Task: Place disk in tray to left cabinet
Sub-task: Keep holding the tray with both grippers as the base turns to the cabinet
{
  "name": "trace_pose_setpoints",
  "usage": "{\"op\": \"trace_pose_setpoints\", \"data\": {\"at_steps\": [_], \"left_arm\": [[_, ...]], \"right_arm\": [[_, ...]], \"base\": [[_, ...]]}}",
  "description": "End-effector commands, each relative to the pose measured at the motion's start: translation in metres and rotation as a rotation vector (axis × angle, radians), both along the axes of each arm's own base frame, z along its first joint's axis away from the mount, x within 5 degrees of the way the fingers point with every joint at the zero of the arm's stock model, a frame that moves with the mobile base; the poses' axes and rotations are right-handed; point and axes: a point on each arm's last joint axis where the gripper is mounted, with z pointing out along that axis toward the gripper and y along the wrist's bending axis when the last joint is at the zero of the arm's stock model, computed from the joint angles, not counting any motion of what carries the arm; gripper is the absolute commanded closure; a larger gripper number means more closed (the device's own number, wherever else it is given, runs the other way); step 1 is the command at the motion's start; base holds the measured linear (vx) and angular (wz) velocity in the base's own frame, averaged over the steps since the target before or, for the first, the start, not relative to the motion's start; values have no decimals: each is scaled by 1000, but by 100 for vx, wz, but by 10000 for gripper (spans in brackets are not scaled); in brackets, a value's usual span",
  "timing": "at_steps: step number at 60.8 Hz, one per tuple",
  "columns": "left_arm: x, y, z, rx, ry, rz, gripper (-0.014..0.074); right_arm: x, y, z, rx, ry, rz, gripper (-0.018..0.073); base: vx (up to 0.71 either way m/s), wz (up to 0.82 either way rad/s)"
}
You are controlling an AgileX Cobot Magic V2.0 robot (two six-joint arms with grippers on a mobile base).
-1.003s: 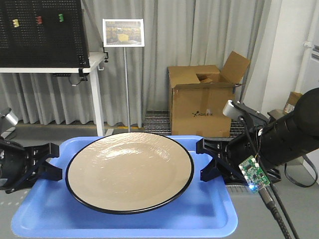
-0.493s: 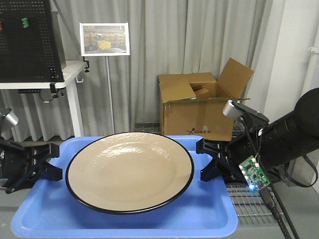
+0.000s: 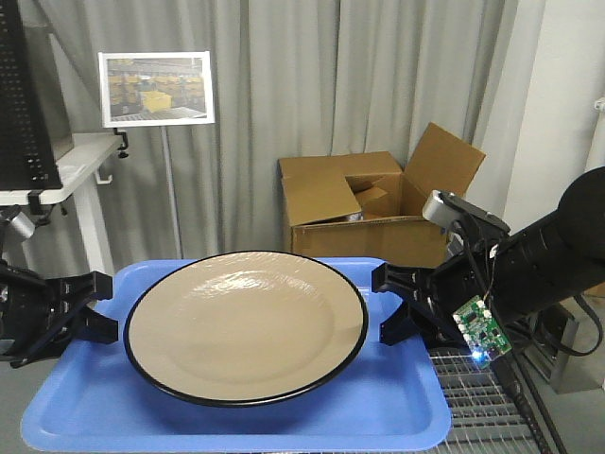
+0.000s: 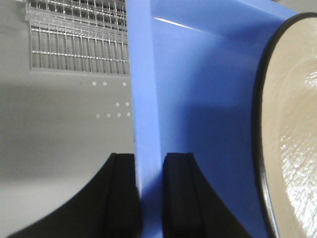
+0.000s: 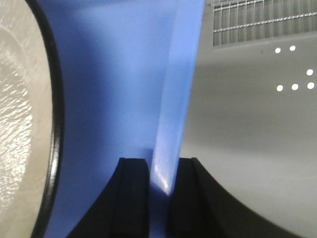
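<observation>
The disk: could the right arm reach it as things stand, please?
Probably not freely: its jaws are shut on the tray rim, sharing the load. The disk lies close by, with nothing between.

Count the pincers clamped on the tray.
2. The left pincer grips the left rim of the tray, and the right pincer grips the right rim. Each wrist view shows a finger on either side of the rim. None seem hidden.
</observation>
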Motion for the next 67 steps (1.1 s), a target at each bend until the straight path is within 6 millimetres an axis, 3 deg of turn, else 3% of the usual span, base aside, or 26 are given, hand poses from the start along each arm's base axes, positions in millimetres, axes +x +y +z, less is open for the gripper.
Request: {"op": "trace_pose_setpoints", "data": {"at_steps": [1, 38, 67], "left_arm": [[-9, -13, 31, -143, -81, 0, 596], [-9, -13, 31, -143, -81, 0, 596], [-9, -13, 31, -143, -81, 0, 596]], "right_arm": [[-10, 11, 35, 144, -101, 8, 564], [-10, 11, 35, 144, -101, 8, 564], [-10, 11, 35, 144, -101, 8, 564]], "base": [[40, -10], [33, -14], [18, -54]]}}
